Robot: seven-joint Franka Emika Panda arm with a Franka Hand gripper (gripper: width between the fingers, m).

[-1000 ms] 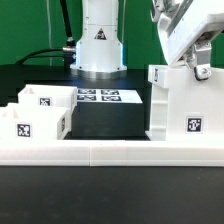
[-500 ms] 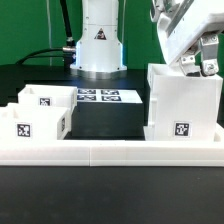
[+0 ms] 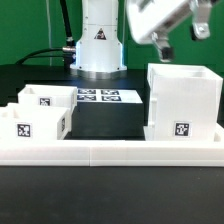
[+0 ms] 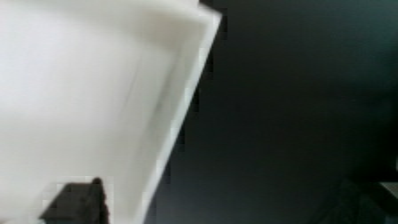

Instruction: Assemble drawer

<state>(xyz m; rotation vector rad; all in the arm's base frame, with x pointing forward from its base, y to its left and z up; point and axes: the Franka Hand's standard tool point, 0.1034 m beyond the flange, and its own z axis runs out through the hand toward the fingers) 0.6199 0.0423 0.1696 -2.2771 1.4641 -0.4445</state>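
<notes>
The large white boxy casing stands upright, open side up, on the exterior view's right, a square tag on its front. Two small white trays sit on the left: one further back and one nearer, each tagged. My gripper is above the casing, clear of it, open and empty. The wrist view is blurred. It shows a white face of the casing beside dark table and one dark fingertip; the other finger shows dimly in the bottom right corner.
A long low white rail runs across the front, against the trays and casing. The marker board lies flat behind the middle gap. The robot base stands at the back, with cables on its left.
The casing, tilted in my grip a second ago, now stands square on the table. My gripper has let go of it and risen up and to the exterior view's left.
</notes>
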